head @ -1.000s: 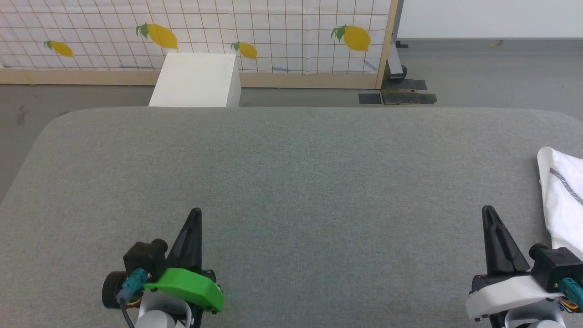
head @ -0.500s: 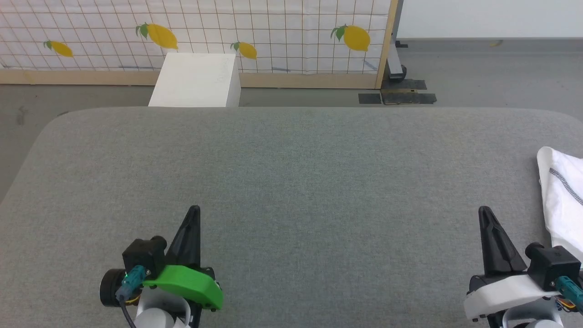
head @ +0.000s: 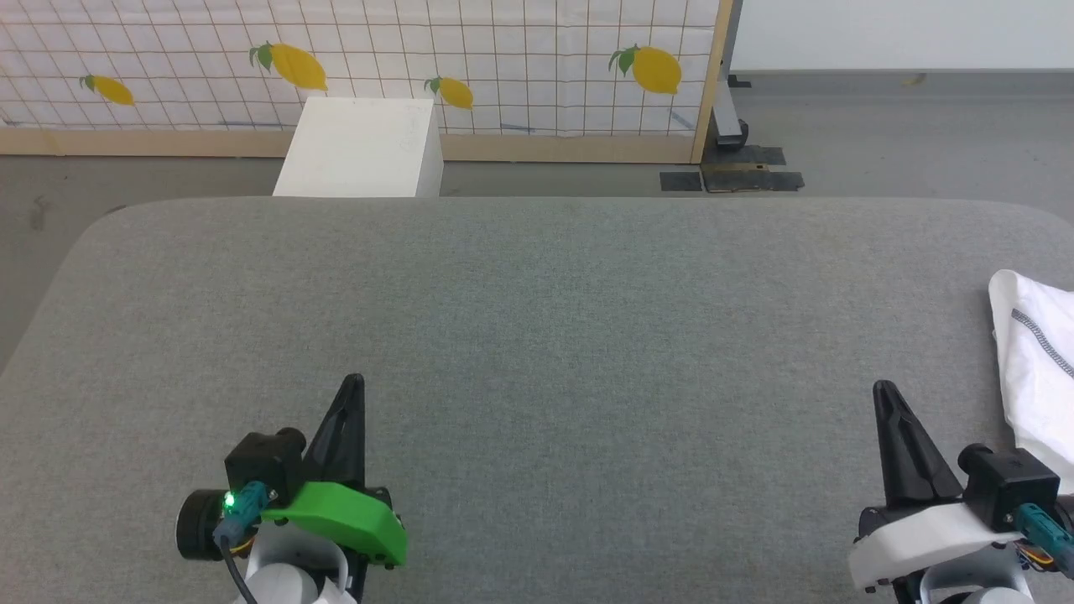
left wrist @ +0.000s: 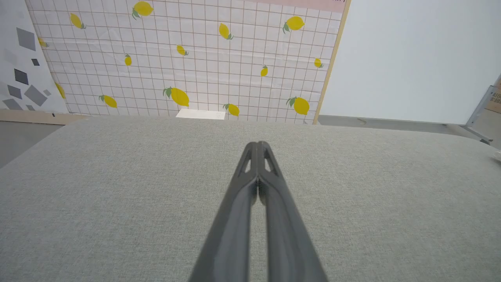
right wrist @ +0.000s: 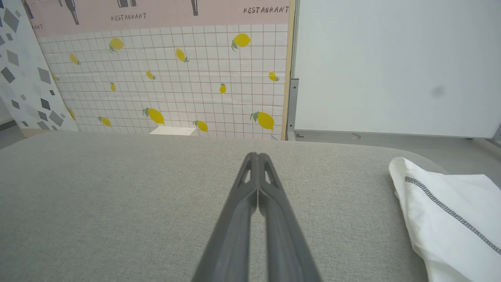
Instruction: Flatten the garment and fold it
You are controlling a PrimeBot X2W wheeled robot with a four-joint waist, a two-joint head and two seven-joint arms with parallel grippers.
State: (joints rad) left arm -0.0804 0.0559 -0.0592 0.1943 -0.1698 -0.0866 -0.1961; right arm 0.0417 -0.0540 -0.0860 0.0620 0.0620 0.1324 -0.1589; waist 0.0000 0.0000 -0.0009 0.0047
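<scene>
- Left gripper [head: 353,387], lower left of the head view: two long, dark, tapering fingers on a wrist with a glossy green cover [head: 344,524]. The jaws are pressed together to one thin point and hold nothing. In the left wrist view the gripper [left wrist: 257,145] shows its fingers touching along their length above bare cloth.
- Right gripper [head: 881,393], lower right: the same dark wedge shape on a wrist with a white cover [head: 914,545]. The jaws are pressed together and empty. In the right wrist view the gripper [right wrist: 256,156] points up the middle of the frame.
- Table [head: 537,319]: a broad top with rounded far corners, covered in grey woven fabric with a fine, even grain.
- Garment [head: 1036,369]: thin, soft white cloth lying in loose creases on the table at the right edge of the frame, near the right gripper but apart from it. A dark zigzag seam [head: 1040,340] crosses it. In the right wrist view the garment [right wrist: 442,219] fills the lower right corner.
- Box [head: 361,147]: white, rigid and flat-faced, beyond the table's far edge at upper left.
- Screen [head: 503,59]: white grid pattern with yellow lemons, wood-framed, across the top.
- Floor [head: 881,143]: smooth grey, upper right.
</scene>
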